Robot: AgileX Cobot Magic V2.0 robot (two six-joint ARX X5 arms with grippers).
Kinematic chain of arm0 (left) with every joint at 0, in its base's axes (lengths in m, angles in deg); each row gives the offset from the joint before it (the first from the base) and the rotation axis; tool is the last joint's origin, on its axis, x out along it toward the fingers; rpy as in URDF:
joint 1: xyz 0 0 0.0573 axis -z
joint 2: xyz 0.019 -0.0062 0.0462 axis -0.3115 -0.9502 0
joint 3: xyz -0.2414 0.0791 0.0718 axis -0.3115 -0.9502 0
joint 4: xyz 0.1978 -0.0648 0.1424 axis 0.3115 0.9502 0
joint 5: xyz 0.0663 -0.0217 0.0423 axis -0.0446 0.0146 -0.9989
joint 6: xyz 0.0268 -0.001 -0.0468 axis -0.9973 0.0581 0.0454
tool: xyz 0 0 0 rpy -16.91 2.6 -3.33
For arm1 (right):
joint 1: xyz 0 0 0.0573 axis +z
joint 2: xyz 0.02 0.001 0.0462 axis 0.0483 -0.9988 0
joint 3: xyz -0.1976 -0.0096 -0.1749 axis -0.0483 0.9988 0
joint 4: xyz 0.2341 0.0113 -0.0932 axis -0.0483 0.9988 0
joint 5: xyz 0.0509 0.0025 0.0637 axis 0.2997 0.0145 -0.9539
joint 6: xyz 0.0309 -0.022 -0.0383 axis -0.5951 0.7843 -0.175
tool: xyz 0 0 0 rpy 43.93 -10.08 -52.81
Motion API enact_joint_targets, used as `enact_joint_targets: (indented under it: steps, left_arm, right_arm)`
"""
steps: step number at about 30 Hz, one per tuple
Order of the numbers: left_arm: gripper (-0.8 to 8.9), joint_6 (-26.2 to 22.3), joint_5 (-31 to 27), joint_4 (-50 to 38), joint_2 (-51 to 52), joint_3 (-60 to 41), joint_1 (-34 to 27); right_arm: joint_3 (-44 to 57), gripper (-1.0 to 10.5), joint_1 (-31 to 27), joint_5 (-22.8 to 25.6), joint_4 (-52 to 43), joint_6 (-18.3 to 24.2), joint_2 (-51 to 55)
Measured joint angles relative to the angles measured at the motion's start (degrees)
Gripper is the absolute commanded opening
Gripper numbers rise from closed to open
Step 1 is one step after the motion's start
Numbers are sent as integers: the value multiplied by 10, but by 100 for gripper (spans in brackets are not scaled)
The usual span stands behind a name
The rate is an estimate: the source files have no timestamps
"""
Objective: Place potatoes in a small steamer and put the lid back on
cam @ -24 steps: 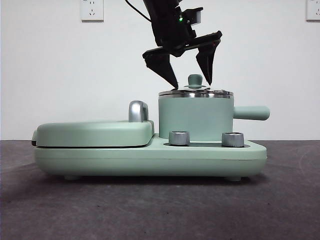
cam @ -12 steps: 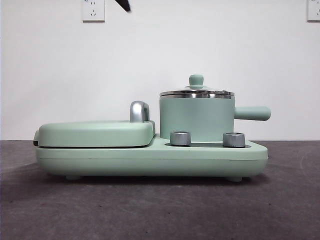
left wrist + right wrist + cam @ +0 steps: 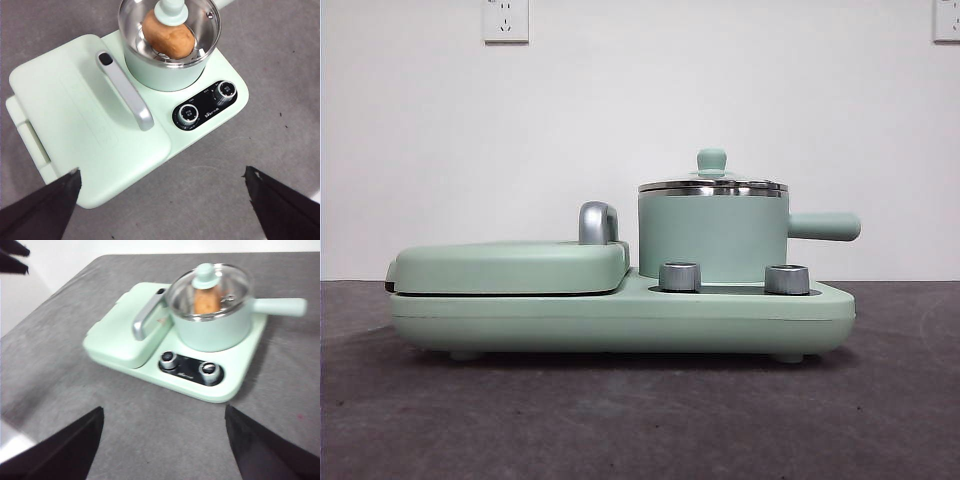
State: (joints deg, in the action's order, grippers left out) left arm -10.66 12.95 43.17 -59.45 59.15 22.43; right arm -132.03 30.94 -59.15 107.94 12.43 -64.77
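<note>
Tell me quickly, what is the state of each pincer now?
Left pincer: open, holding nothing.
Right pincer: open, holding nothing.

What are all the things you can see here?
potato: one, orange-brown, inside the steamer under the lid
steamer: one, mint green, on the cooker
lid: one, clear glass with green knob, on the steamer
cooker: one, mint green, on the table
griddle cover: one, mint green with chrome handle, beside the steamer
dials: two, silver, below the steamer
table: one, dark grey
left end effector: black, open, above the cooker
right end effector: black, open, in front of the cooker over the table
</note>
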Motion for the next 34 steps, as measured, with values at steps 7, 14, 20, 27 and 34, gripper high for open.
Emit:
enact_joint_targets:
  steps: [7, 14, 20, 27, 34]
  left_arm:
    - [515, 32, 2, -120, 195, -238, 9]
    - [16, 38, 2, -159, 307, -351, 9]
    - [6, 43, 2, -153, 312, -363, 9]
    - [6, 43, 2, -153, 313, -363, 9]
    - [6, 43, 2, -159, 314, -365, 9]
  right_arm:
    - [0, 384, 0, -15, -21, 22, -43]
    - [0, -14, 0, -29, -26, 25, -70]
    - [0, 19, 0, -28, -26, 33, -71]
    - [0, 19, 0, -27, -26, 34, -71]
    - [0, 19, 0, -27, -26, 34, -71]
